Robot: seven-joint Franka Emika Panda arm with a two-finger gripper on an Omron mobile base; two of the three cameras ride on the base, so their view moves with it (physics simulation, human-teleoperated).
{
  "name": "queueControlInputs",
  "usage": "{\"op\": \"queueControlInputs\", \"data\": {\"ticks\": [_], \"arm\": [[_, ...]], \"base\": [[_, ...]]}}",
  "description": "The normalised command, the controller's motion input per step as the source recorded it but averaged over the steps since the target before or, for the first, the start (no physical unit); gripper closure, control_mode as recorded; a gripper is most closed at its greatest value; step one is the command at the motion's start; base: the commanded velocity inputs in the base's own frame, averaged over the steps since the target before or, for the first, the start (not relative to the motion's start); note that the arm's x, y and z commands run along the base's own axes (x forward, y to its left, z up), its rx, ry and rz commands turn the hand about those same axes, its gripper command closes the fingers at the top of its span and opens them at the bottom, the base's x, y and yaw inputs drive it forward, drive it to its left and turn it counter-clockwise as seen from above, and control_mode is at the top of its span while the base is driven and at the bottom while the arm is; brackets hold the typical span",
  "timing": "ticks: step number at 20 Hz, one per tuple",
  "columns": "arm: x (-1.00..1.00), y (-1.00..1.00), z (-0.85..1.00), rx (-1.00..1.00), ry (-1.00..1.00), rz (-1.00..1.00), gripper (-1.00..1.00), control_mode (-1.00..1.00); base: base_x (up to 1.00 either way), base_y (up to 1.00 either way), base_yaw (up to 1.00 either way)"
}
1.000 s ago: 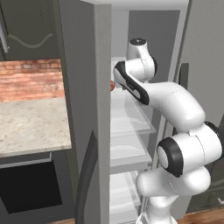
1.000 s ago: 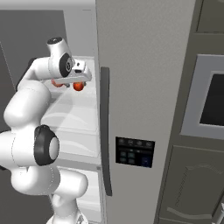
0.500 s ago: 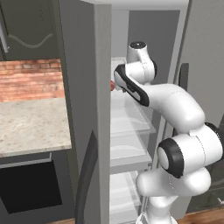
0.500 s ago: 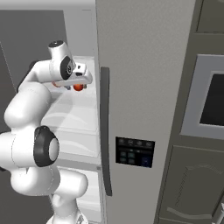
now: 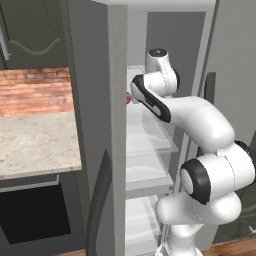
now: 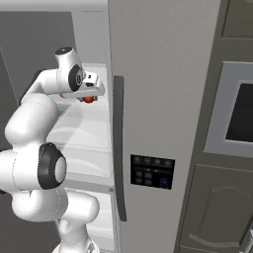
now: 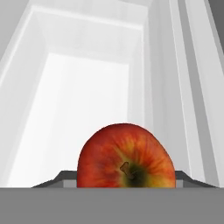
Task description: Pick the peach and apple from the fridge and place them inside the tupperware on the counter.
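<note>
A red apple [image 7: 126,157] with a yellow patch around its stem sits between my two fingertips, which touch its left and right sides in the hand view. My gripper [image 7: 126,177] is shut on the apple. From the right base view, the apple [image 6: 88,99] hangs just under my gripper [image 6: 89,95] over an upper shelf of the open fridge [image 6: 163,74]. In the left base view a red sliver of the peach [image 5: 128,97] peeks past the fridge door's edge [image 5: 117,100]. The tupperware is out of view.
Translucent white shelves [image 7: 78,109] run back to the fridge's rear wall. The open left door [image 5: 95,75] stands between the arm and a speckled counter [image 5: 35,140] with a brick wall behind. A black control panel [image 6: 150,170] and a built-in microwave [image 6: 237,113] lie to the right.
The fingers have drawn in onto the apple. The hand has barely shifted over the upper shelf, and the apple stays where it was.
</note>
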Motion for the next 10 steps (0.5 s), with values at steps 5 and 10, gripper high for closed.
{"op": "queueControlInputs", "data": {"ticks": [5,10], "arm": [[-0.48,0.00,-0.01,0.07,-0.17,0.00,1.00,-1.00],[-0.95,0.00,0.06,0.03,-0.34,0.00,1.00,-1.00]], "base": [[0.00,0.00,0.00],[0.00,0.00,0.00]]}}
